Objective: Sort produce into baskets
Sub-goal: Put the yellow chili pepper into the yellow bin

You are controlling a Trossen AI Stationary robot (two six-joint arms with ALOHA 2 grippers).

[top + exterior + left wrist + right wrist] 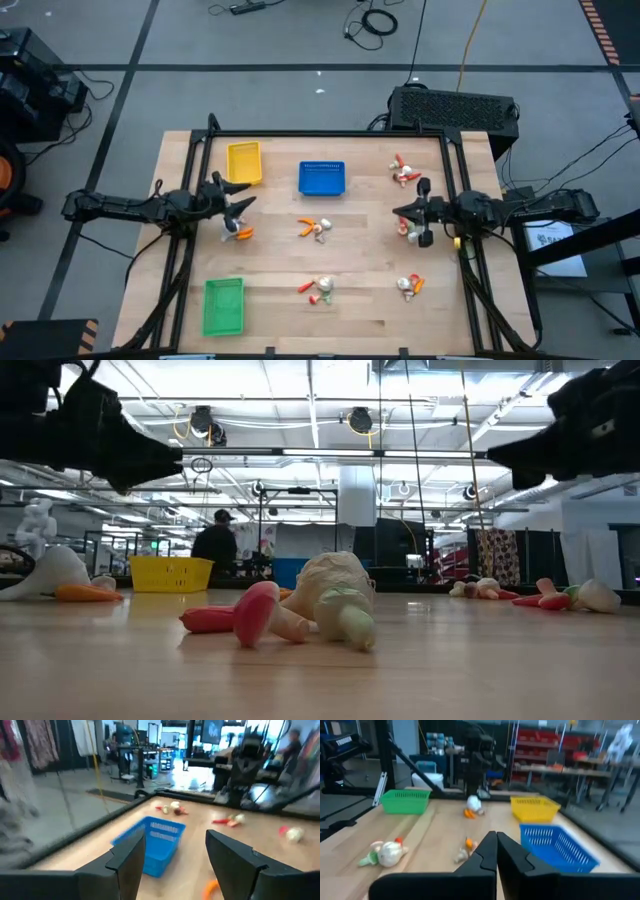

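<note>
My two arms are dark, near black, built of slim jointed links with dark cables trailing off each base; the left gripper (172, 865) ends in two flat, angular, matte-black fingers (131, 862); the right gripper (496, 851) carries the same tapered black fingers (482, 857).

A grey floor (300, 40) crossed by dark tape lines is seen around the light wooden table (270, 320), with black cables (378, 20) left loose on it. A black box with a vented top (455, 105) is parked at the table's far edge. From table height, a high ceiling with long strip lights (330, 452) is shown (pretty workshop-like), and a person in dark clothes (214, 543) is spotted far back. Red shelving (545, 745) is visible too.
</note>
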